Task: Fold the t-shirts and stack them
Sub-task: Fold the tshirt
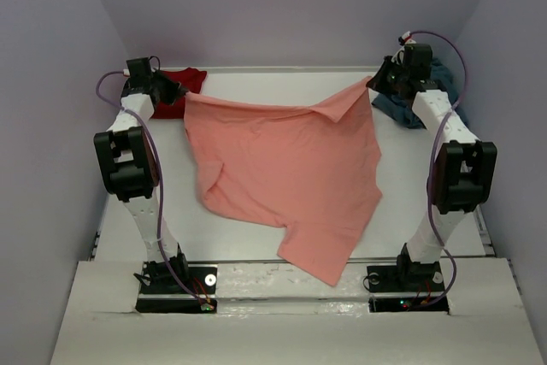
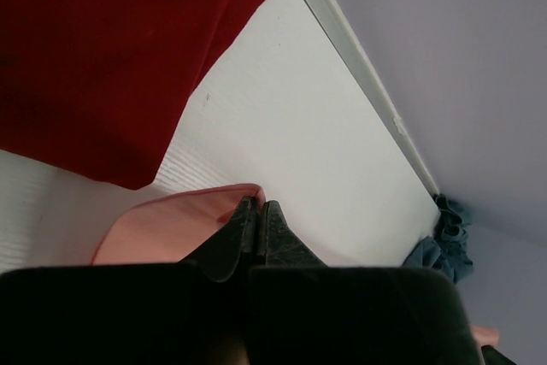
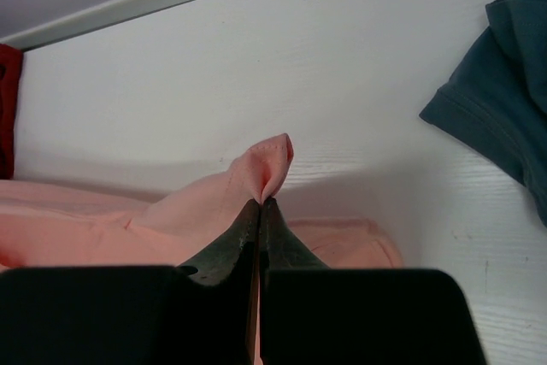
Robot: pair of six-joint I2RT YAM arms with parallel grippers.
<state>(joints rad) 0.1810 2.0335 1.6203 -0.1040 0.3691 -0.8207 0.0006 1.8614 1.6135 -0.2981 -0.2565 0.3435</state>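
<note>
Left gripper [image 2: 259,204]: fingers pressed together on one top corner of the pink shirt [image 1: 291,168], at the upper left of the overhead view.
Right gripper [image 3: 259,203]: pinched closed on the other top corner, with a small peak of cloth poking past the tips, at the upper right.
Pink shirt: strung between the two grippers. It spreads down the middle of the frame, and its lowest corner reaches the near edge between the arm bases.
Red shirt [image 1: 186,81]: lying flat in the far left corner, just behind the left gripper.
Blue shirt [image 3: 504,100]: bunched in the far right corner, beside the right arm.
Table [image 1: 231,228]: white, faintly grained, with a pale raised rim along the far edge.
Room: plain pale lilac walls [image 1: 282,6] on three sides.
Arms: both rise from bases at the bottom, bend at the elbow and reach to the far corners.
</note>
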